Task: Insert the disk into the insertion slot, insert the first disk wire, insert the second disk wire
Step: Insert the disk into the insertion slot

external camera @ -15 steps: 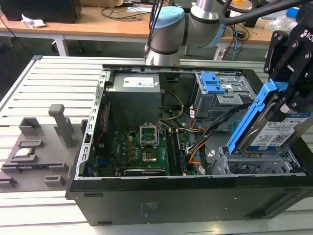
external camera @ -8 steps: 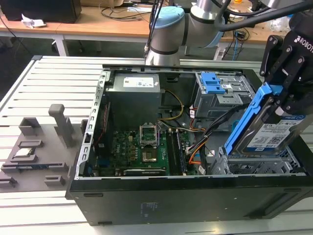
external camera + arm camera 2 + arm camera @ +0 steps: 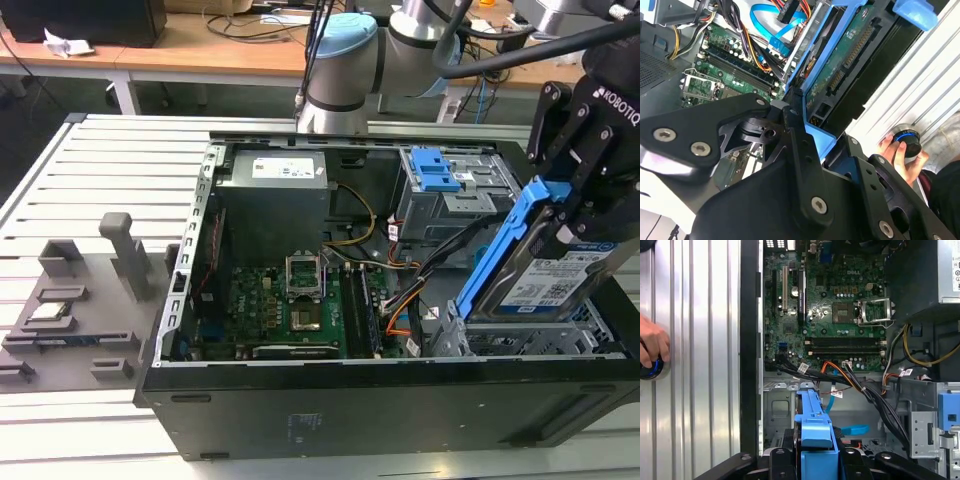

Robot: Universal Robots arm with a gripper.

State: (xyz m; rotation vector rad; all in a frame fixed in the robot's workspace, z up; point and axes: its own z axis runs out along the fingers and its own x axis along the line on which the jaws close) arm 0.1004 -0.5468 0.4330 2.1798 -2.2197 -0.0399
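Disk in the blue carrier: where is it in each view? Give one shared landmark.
Exterior view: disk at the exterior view's right, tilted, held by the gripper, lower end at the insertion slot.
Second wrist view: its green circuit-board side, close beside the gripper's black links.
First wrist view: edge-on, blue carrier with the motherboard beyond it.
Shared landmark: CPU socket.

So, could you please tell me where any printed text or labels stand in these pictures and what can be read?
The gripper: white maker's name on its black body, a brand mark, left unquoted.
The disk in its grip: white label with a blue band, print too small to read.
The power supply: white sticker, too small to read.
The motherboard: white markings, too small to read.
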